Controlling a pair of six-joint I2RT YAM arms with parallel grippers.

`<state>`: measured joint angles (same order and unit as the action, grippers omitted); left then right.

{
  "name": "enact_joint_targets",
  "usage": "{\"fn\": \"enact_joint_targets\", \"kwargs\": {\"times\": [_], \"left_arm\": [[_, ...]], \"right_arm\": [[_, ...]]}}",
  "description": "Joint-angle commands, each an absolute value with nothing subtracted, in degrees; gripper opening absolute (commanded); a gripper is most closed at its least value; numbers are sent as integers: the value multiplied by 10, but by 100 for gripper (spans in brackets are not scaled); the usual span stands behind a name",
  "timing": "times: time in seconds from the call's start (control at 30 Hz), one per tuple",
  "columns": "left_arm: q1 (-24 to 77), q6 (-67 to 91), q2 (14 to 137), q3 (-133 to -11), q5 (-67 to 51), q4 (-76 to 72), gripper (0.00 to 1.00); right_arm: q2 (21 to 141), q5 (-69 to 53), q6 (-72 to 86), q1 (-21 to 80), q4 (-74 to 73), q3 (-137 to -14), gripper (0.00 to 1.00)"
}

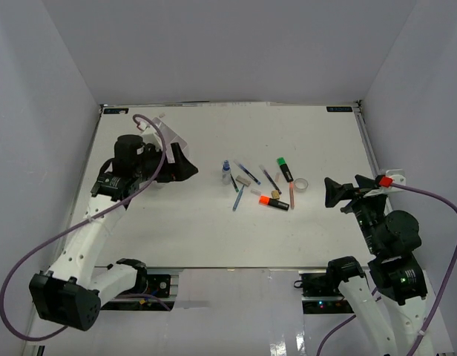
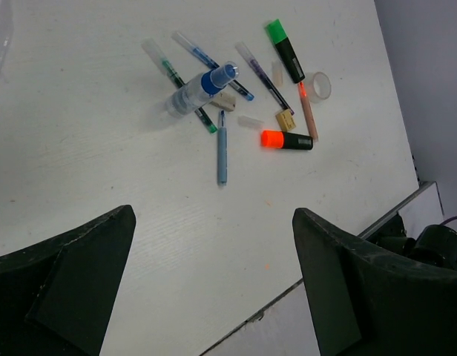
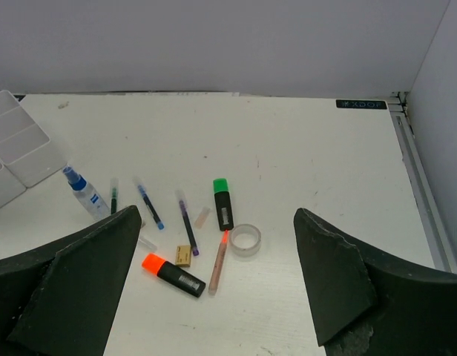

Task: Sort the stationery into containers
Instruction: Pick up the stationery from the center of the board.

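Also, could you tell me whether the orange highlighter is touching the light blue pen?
Apart. The left wrist view shows bare table between the orange highlighter and the light blue pen.

Thin pens (image 2: pixel 222 156), a green highlighter (image 3: pixel 222 204), an orange highlighter (image 3: pixel 174 274), a blue-capped bottle (image 3: pixel 86 194), erasers (image 3: pixel 184 254) and a clear tape ring (image 3: pixel 244 239) sit clustered mid-tabletop (image 3: pixel 303 163), apart from the white divided tray (image 3: pixel 24 148).

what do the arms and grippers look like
The left arm and right arm have white links with black joints, and each trails a looping purple cable. The left gripper and right gripper are black with broad wedge-shaped fingers. A small red part sits on the right wrist.
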<state>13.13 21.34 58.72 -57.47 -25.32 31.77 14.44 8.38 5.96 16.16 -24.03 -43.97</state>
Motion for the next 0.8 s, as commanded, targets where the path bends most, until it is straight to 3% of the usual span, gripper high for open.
{"fn": "enact_joint_targets", "kwargs": {"times": [0.0, 0.33, 0.77], "left_arm": [[182, 238, 623, -610, -208, 237, 98], [379, 225, 789, -664, 94, 127, 98], [418, 231, 940, -693, 210, 92, 95]], "right_arm": [[156, 65, 54, 165, -235, -430, 90], [128, 62, 51, 164, -224, -396, 90], [94, 62, 44, 169, -213, -367, 90]]}}
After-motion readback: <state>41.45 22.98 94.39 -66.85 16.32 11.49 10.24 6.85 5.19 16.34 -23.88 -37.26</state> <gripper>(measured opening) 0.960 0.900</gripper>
